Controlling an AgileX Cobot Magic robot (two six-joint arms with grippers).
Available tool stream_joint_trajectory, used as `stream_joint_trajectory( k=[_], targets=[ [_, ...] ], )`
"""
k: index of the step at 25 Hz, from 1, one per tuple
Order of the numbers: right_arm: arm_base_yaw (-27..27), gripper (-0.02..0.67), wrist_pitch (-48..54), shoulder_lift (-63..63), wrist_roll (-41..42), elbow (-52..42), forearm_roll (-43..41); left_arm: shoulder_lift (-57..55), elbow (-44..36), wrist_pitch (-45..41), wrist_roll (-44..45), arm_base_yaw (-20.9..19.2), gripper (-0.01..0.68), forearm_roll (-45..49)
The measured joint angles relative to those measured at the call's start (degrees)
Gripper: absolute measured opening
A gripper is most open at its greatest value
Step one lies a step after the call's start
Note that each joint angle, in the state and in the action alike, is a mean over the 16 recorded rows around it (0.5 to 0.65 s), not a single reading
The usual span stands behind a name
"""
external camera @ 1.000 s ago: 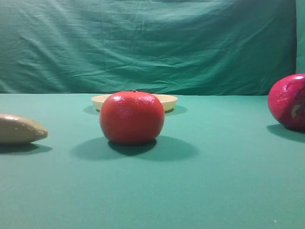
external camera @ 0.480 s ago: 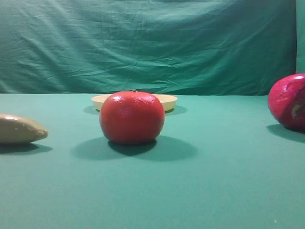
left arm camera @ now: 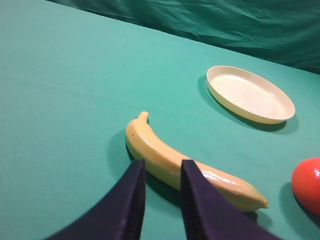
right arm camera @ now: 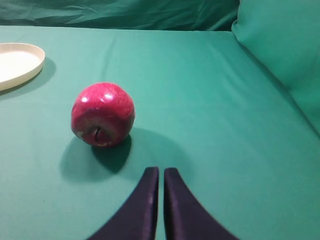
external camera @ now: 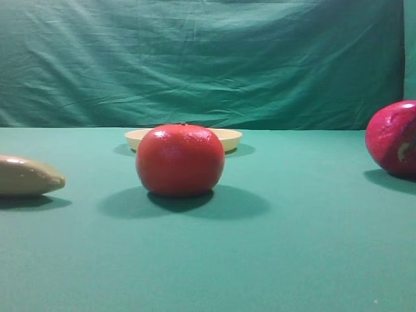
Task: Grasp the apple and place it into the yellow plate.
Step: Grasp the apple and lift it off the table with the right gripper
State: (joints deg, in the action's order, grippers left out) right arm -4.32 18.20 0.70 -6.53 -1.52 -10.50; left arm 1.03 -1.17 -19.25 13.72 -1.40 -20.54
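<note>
The apple (external camera: 392,138) is glossy magenta-red and rests on the green cloth at the right edge of the exterior view. In the right wrist view the apple (right arm camera: 103,114) lies ahead and to the left of my right gripper (right arm camera: 158,172), which is shut and empty. The yellow plate (external camera: 230,138) sits at the back centre, partly hidden behind an orange-red fruit (external camera: 180,160). The plate (left arm camera: 249,93) is empty in the left wrist view, and its edge (right arm camera: 17,64) shows in the right wrist view. My left gripper (left arm camera: 161,167) has a narrow gap between its fingers and holds nothing.
A beige banana (left arm camera: 187,167) lies just ahead of my left gripper, and its tip (external camera: 27,176) shows at the left of the exterior view. The orange-red fruit (left arm camera: 308,184) is at the right edge of the left wrist view. A green cloth backdrop (external camera: 195,58) hangs behind.
</note>
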Motion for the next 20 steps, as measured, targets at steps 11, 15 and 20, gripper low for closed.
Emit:
stream_joint_trajectory(
  k=[11, 15, 20],
  targets=[
    [0.0, 0.0, -13.33, -1.74, -5.2, 1.72, -3.52, 0.0, 0.0, 0.0, 0.0, 0.0, 0.157, 0.0],
    [0.0, 0.0, -14.16, -6.56, -8.54, 5.86, -3.58, 0.0, 0.0, 0.0, 0.0, 0.0, 0.157, 0.0],
    [0.0, 0.0, -8.79, -17.08, -11.0, 14.58, -3.6, 0.0, 0.0, 0.0, 0.0, 0.0, 0.157, 0.0]
  ],
)
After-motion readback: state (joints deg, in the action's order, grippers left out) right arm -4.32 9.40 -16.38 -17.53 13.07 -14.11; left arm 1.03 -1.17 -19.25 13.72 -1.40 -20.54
